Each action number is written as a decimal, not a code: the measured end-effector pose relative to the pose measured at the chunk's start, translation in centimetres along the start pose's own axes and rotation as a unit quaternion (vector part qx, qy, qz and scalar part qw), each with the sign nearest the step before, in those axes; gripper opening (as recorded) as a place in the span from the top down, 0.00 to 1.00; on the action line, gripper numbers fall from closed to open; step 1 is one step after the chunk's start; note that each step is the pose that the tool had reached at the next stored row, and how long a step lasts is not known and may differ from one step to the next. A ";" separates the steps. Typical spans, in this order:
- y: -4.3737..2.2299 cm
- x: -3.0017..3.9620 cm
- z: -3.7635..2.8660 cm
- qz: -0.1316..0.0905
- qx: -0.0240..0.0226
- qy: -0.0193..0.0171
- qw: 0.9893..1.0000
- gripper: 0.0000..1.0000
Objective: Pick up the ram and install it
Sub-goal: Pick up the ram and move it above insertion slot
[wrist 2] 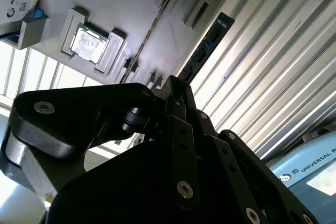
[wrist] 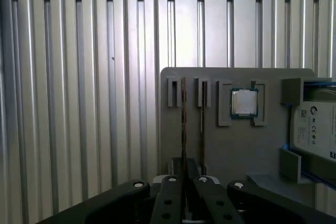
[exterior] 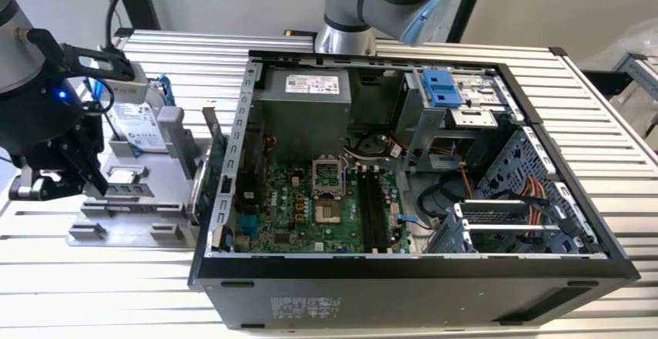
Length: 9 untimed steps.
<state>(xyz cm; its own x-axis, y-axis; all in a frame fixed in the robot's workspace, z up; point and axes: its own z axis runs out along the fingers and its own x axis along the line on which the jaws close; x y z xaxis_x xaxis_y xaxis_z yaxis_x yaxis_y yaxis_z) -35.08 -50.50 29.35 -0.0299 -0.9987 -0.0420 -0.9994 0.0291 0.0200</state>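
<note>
The ram (wrist: 182,124) is a thin stick seen edge-on, running from the grey fixture tray (wrist: 236,150) down between my fingers. Its bluish face with dark chips (wrist 2: 210,45) leads to the fingertips in the second wrist view. My gripper (wrist: 184,174) (wrist 2: 178,90) is shut on the ram. In the exterior view the gripper (exterior: 100,191) hangs over the tray (exterior: 123,231) at the exterior view's left, beside the open computer case (exterior: 411,270). The motherboard's black slots (exterior: 372,212) lie inside the case.
A second thin stick (wrist: 202,108) stands in the slot beside the held one. The tray also carries a square silver processor (wrist: 244,102) and a hard drive (wrist: 315,129). A green card (exterior: 203,192) stands upright between tray and case. Another arm's base (exterior: 360,15) rises behind the case.
</note>
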 end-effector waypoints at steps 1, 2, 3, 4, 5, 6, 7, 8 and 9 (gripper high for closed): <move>0.00 0.00 -0.09 0.000 0.000 0.000 1.000 1.00; 0.00 -0.01 -0.19 0.000 0.000 0.000 1.000 1.00; 0.00 -0.01 -0.28 0.000 0.000 0.000 1.000 1.00; 0.01 -0.02 -0.39 0.000 0.000 0.000 1.000 1.00; 0.01 -0.02 -0.48 0.000 0.000 0.000 1.000 1.00; 0.01 -0.03 -0.57 0.000 0.000 0.000 1.000 1.00; 0.01 -0.03 -0.65 0.000 0.000 0.000 1.000 1.00; 0.01 -0.03 -0.75 0.000 0.000 0.000 1.000 1.00; 0.02 -0.04 -0.84 0.000 0.000 0.000 1.000 1.00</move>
<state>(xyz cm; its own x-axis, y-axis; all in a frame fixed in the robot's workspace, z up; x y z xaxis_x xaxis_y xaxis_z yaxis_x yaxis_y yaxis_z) -35.08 -50.50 30.19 -0.0299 -0.9987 -0.0421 -0.9994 0.0291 0.0200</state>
